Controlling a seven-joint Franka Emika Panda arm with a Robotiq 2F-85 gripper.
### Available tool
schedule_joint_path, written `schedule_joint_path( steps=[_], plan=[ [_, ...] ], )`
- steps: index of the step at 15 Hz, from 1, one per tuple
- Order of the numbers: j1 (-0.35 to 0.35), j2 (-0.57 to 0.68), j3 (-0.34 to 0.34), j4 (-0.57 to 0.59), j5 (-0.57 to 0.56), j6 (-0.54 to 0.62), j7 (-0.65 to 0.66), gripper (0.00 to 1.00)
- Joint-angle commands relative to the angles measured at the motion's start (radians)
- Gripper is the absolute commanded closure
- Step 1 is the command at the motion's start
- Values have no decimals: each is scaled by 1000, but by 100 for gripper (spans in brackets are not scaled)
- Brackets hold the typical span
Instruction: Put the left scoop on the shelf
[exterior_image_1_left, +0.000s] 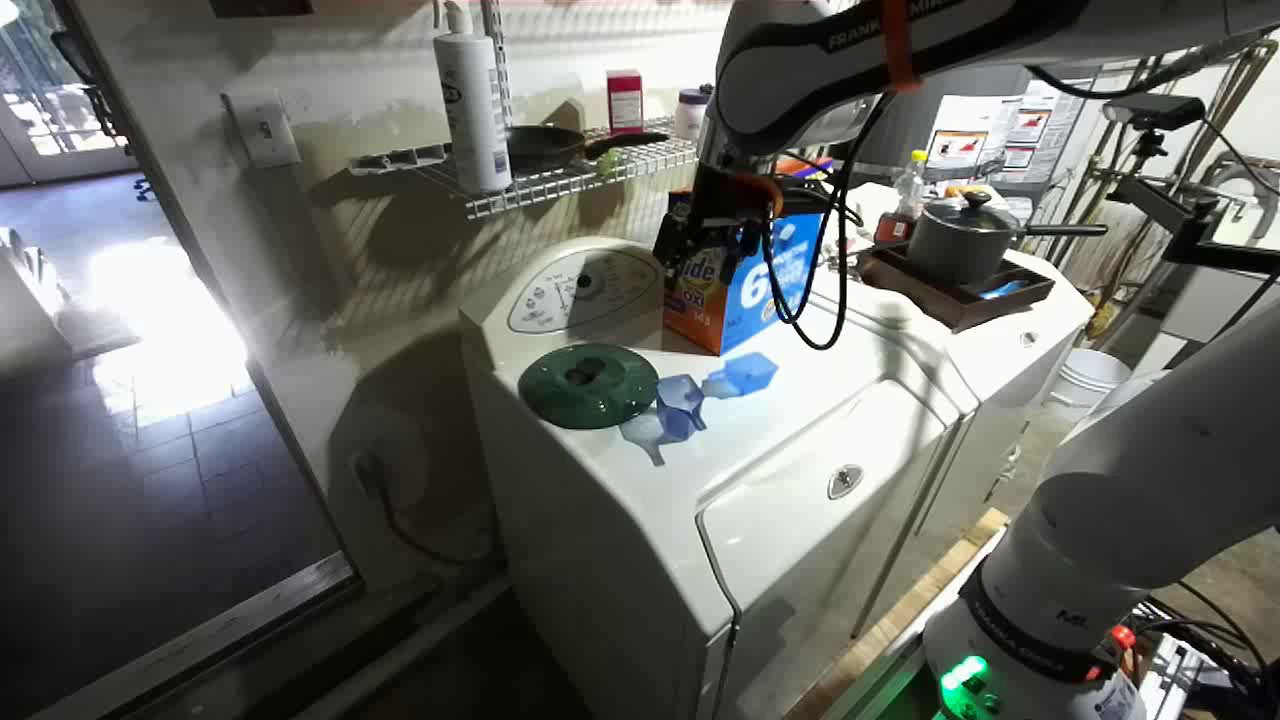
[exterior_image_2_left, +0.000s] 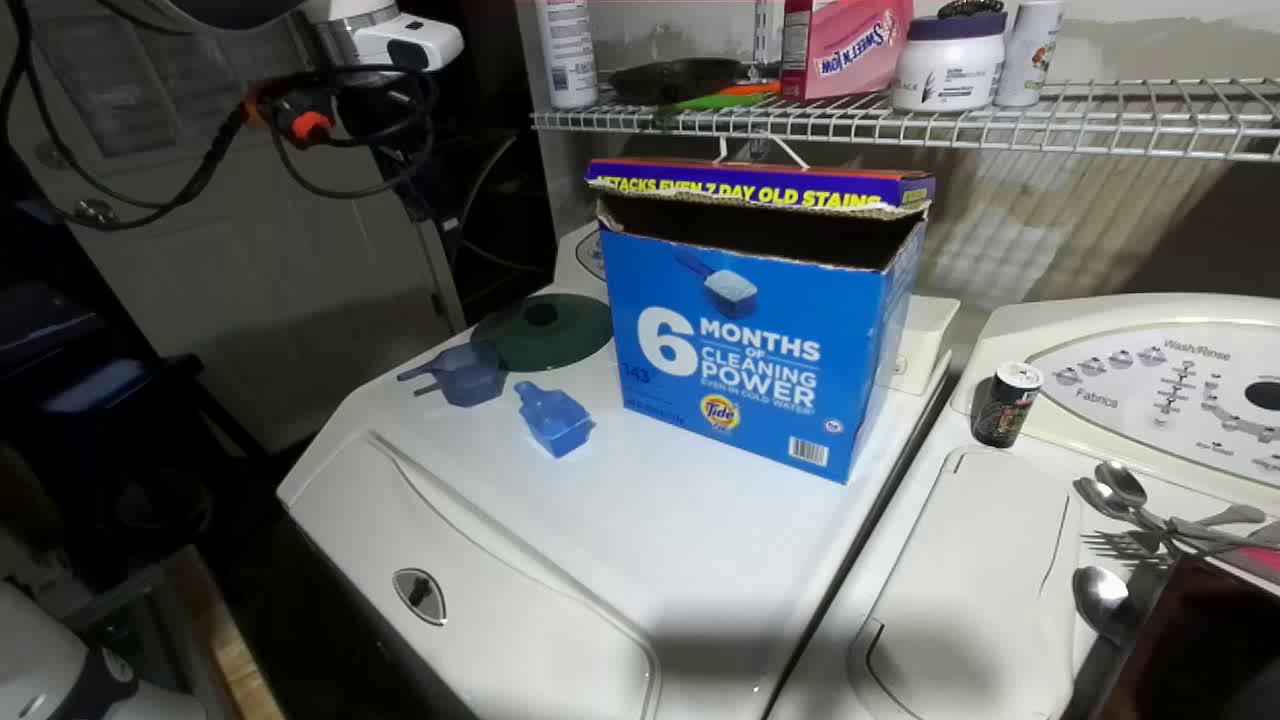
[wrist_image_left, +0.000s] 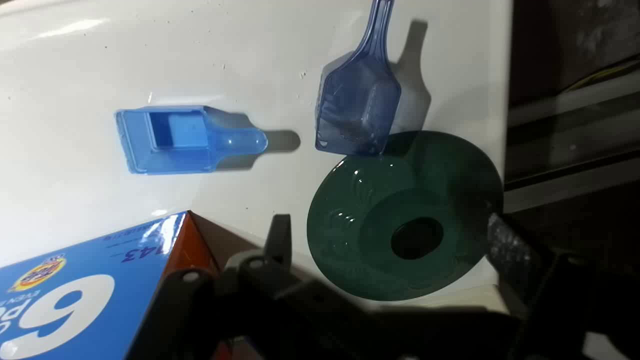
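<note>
The left scoop (wrist_image_left: 357, 102) is greyish pale blue and lies on the white washer top, its bowl against the rim of the green round disc (wrist_image_left: 345, 250); its handle points away from the disc. Both exterior views show this scoop (exterior_image_2_left: 468, 375) too. Above the washer runs the white wire shelf (exterior_image_2_left: 1150, 125), with its left end (exterior_image_1_left: 570, 185) bearing a tall bottle and a pan. My gripper (wrist_image_left: 387, 230) hangs over the washer, jaws wide apart, nothing between them; the disc shows below, beyond the fingertips. In an exterior view the gripper (exterior_image_1_left: 705, 245) overlaps the detergent box.
A deeper bright-blue scoop (wrist_image_left: 170, 140) lies apart from the left scoop. The tall open Tide box (exterior_image_2_left: 740, 340) stands close by, under the shelf. Along the shelf are a white bottle (exterior_image_1_left: 470, 110), a pink box (exterior_image_2_left: 845, 50) and a jar (exterior_image_2_left: 950, 65).
</note>
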Motion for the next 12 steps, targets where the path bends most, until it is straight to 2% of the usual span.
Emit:
schedule_joint_path(
  steps=[1,8,10,12],
  plan=[
    [3,0,-3,2,-2,-3,1,0],
    [17,46,-11,-56,76,31,2,0],
    [15,58,2,-90,59,37,20,0],
    [2,74,22,-123,-18,59,40,0]
  ],
)
